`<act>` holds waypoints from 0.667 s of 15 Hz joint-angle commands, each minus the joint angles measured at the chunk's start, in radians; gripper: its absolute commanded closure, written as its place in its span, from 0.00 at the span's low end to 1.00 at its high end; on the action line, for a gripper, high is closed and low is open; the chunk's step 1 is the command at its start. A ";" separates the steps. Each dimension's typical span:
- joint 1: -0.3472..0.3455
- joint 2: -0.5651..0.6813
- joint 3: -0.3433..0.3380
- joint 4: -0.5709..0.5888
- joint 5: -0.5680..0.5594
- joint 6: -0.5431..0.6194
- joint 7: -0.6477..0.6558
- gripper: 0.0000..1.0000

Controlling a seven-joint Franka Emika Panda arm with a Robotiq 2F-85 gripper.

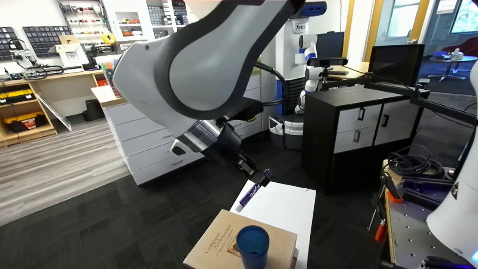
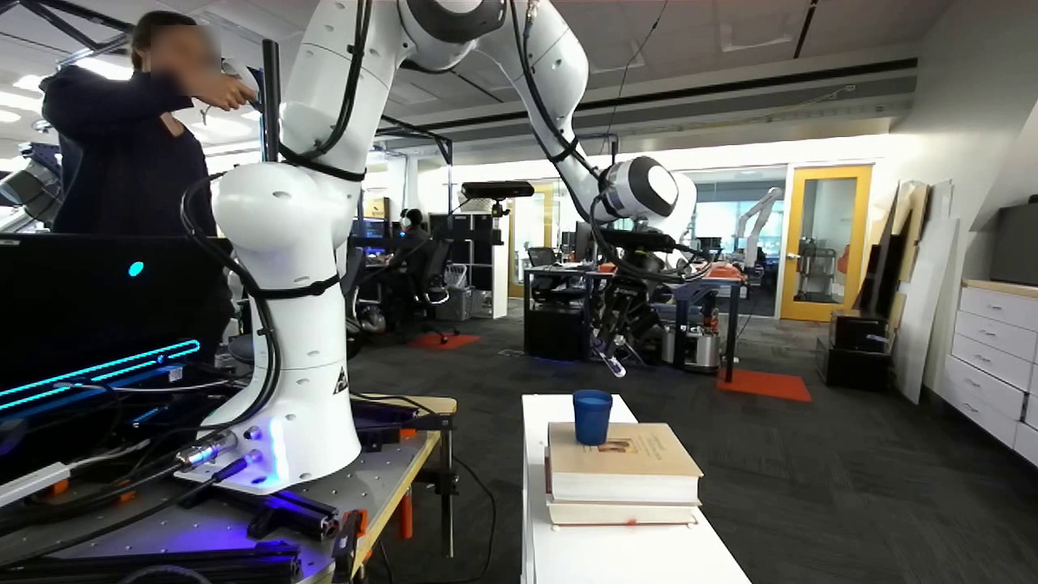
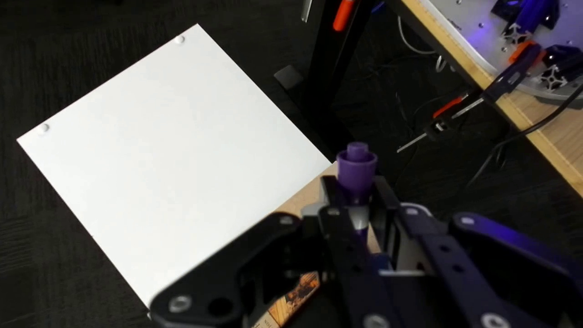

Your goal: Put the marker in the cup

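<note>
The jaws of your gripper (image 1: 263, 179) pinch the marker (image 1: 249, 196) aslant, above and apart from the upright cup (image 2: 593, 420) on the stacked books (image 2: 624, 487), so centre it over that rim, where nothing pokes out, turn it nearer vertical, and release only once its lower end is inside.

“Computer Architecture” printed on a book (image 1: 224, 239), six o'clock, “fetch” marked on a white machine (image 1: 287, 48), one o'clock, blurred white lettering on the marker (image 1: 248, 196), triangular sign (image 2: 340, 380) on the arm's base (image 2: 304, 414), eight o'clock
</note>
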State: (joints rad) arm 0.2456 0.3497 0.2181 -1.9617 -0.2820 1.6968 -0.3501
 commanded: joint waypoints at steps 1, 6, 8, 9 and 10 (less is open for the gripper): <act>0.030 0.074 0.006 0.089 -0.026 -0.118 0.050 0.95; 0.063 0.172 0.007 0.190 -0.036 -0.241 0.064 0.95; 0.076 0.215 0.008 0.233 -0.041 -0.290 0.063 0.95; 0.083 0.234 0.008 0.252 -0.043 -0.309 0.066 0.95; 0.090 0.255 0.009 0.275 -0.046 -0.330 0.066 0.95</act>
State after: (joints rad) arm 0.3108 0.5374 0.2224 -1.7764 -0.3031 1.4583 -0.3162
